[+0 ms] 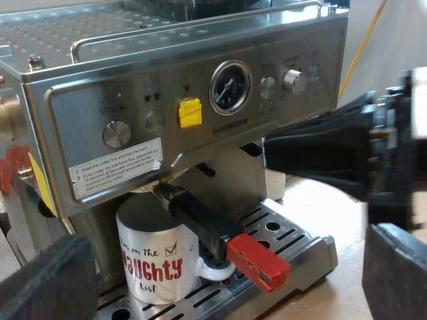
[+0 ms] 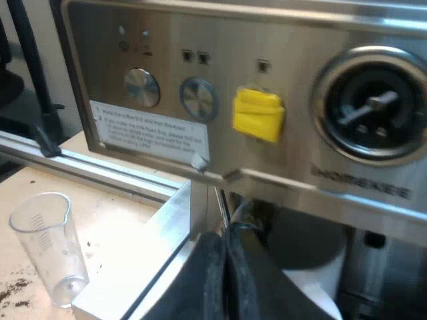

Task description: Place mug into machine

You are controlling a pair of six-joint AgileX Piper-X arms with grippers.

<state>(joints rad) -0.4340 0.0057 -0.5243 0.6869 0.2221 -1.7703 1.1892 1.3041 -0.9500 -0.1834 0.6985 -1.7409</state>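
Left wrist view: mug (image 1: 155, 263) sits in the machine (image 1: 200, 87) under its holder (image 1: 207, 223) — left gripper (image 1: 227, 267) spread wide, right gripper (image 2: 225, 253) pinched together at the machine's front.

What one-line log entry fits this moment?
mug: on drip tray under holder | right gripper: shut, near mug | left gripper: open

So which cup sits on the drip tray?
The white mug with red lettering, under the holder; the clear measuring glass stands on the table beside the espresso machine.
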